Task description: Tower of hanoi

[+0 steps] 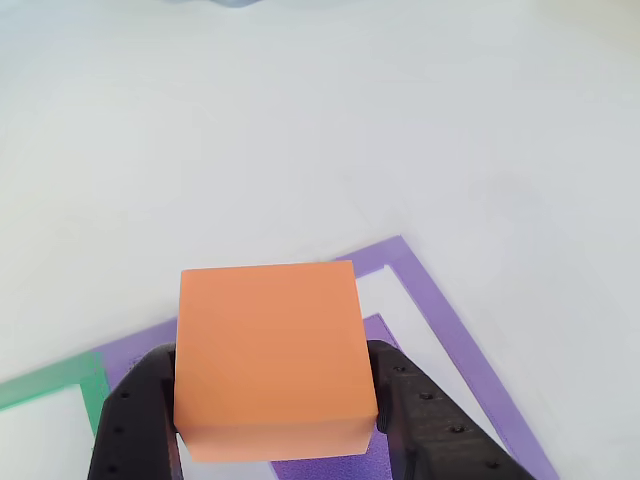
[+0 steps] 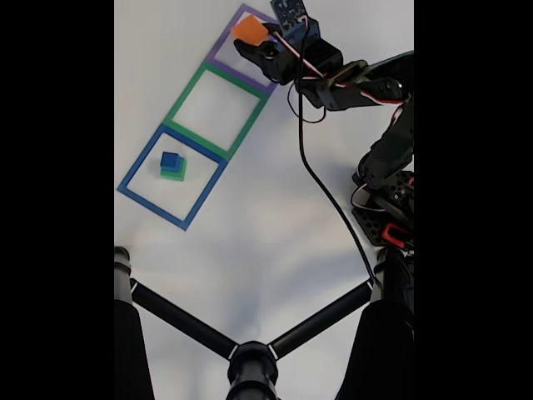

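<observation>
Two jaws clamp the orange cube (image 1: 268, 355) above the purple square (image 2: 218, 52), blue-green stack (image 2: 172, 166) two squares away.

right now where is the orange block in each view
Other view: the orange block sits low and centre, clamped between the black fingers of the gripper.
Fixed view: the orange block is near the top, at the tip of the arm, over the purple square.
Shared landmark: the purple square's tape, running under and to the right of the block in the other view.
</observation>
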Robot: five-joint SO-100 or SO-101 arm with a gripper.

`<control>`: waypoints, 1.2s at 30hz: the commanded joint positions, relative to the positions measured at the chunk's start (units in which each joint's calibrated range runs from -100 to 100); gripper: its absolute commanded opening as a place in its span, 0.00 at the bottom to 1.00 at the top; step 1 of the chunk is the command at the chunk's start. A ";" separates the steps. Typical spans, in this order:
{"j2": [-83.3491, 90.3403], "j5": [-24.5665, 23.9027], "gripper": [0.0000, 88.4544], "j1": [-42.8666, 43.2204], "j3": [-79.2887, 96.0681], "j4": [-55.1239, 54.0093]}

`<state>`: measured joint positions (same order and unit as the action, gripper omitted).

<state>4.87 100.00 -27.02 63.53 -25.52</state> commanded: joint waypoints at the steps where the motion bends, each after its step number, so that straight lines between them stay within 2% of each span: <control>1: 14.68 0.00 0.11 1.28 -6.05 19.33; 8: 27.02 0.00 0.09 3.34 -27.23 57.13; 16: 30.95 0.00 0.09 7.46 -52.21 89.43; 22: 31.67 0.00 0.09 10.36 -66.12 105.37; 25: 32.39 0.00 0.09 11.73 -69.66 110.15; 29: 34.87 0.00 0.08 13.56 -66.03 110.63; 36: 42.89 0.00 0.08 16.00 -41.40 95.66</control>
<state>42.65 100.00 -12.44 9.94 79.34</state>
